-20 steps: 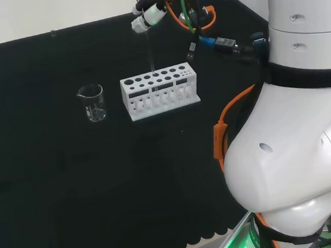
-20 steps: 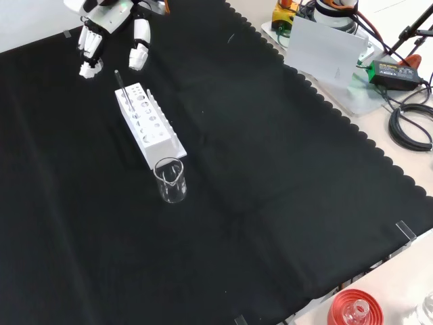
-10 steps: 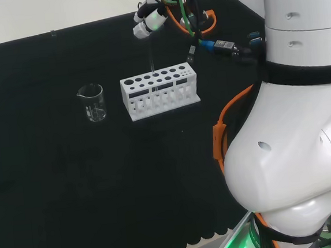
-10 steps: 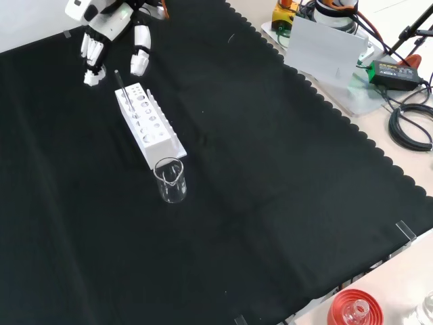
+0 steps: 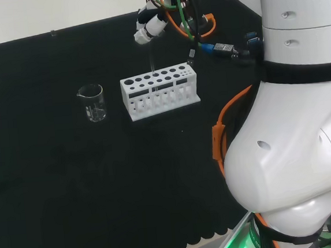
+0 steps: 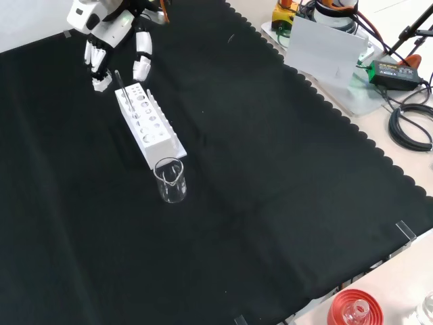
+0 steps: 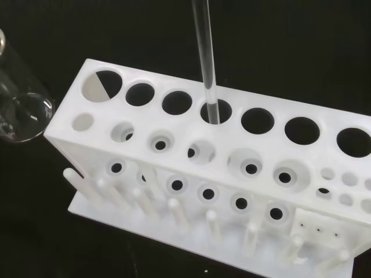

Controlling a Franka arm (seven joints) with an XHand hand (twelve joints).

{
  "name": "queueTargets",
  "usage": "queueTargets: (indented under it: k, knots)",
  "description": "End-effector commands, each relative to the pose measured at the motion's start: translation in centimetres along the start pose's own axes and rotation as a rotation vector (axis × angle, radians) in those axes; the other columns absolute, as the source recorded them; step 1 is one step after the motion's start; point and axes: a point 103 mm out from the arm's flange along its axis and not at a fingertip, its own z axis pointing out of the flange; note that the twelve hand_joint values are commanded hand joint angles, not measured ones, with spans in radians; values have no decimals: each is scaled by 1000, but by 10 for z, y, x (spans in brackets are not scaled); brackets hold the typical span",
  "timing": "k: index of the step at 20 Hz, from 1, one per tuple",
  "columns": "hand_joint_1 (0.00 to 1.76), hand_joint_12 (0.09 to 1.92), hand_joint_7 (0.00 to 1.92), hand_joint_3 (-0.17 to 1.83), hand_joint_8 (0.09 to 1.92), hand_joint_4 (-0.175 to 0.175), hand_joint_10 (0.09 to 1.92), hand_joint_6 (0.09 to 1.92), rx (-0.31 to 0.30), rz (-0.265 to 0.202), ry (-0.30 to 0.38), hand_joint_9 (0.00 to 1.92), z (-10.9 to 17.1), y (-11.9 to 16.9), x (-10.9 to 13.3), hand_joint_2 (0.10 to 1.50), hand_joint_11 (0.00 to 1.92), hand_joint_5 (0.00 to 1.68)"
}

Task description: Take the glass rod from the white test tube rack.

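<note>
While the black-clothed surface (image 6: 270, 176) is seen whole from the front, the arm's white links (image 5: 295, 147) are seen large at the right of the head view. Below the fingers, the white test tube rack (image 5: 160, 91) is shown standing on the cloth, and its pegs and rows of round holes are made plain by the wrist view, where the rack (image 7: 191, 174) is seen close. A clear beaker (image 6: 170, 180) is found past the rack's end away from the fingers, standing just beside that end in the front view; in the head view the beaker (image 5: 93, 102) is set apart to the rack's left. Its rim (image 7: 17, 110) is caught at the edge of the wrist view.

The hand (image 6: 111, 37) is seen from the front hanging above the rack's upper end, palm turned down, its fingers (image 6: 100, 68) pointed downward and held fairly straight and spread, with nothing gripped. In the head view the hand (image 5: 151, 25) is seen over the rack, its fingertips just above the rod's top.

The glass rod (image 6: 121, 88) is seen upright between the fingers and the thumb, apparently not touched by them. In the wrist view the rod (image 7: 206, 63) is shown seated in a hole of the large-holed row, about midway along. In the head view the rod (image 5: 152, 64) appears as a faint vertical line.
</note>
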Motion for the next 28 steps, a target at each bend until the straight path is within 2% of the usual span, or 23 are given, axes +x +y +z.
queueTargets:
  k: [1, 15, 22, 26, 27, 28]
  knots:
    - [462, 1320, 606, 369, 842, -84, 753, 785, -1, -7, -9, 774, 3, 2, 0, 926, 597, 289]
    - [604, 1294, 701, 439, 826, -90, 714, 957, 23, -10, -42, 867, 9, 14, 1, 997, 671, 457]
    - [702, 1261, 754, 494, 807, -113, 673, 970, 7, 1, -55, 931, 13, 17, -4, 988, 734, 577]
    - [754, 1221, 821, 527, 785, -129, 638, 966, 1, -2, -85, 1001, 13, 19, -3, 985, 823, 680]
    - [836, 1209, 856, 418, 779, -70, 625, 1102, -7, -3, -95, 1033, 12, 19, -3, 1036, 863, 715]
    - [910, 1193, 908, 293, 766, -40, 608, 1201, -16, -4, -105, 1071, 12, 18, -2, 1092, 907, 746]
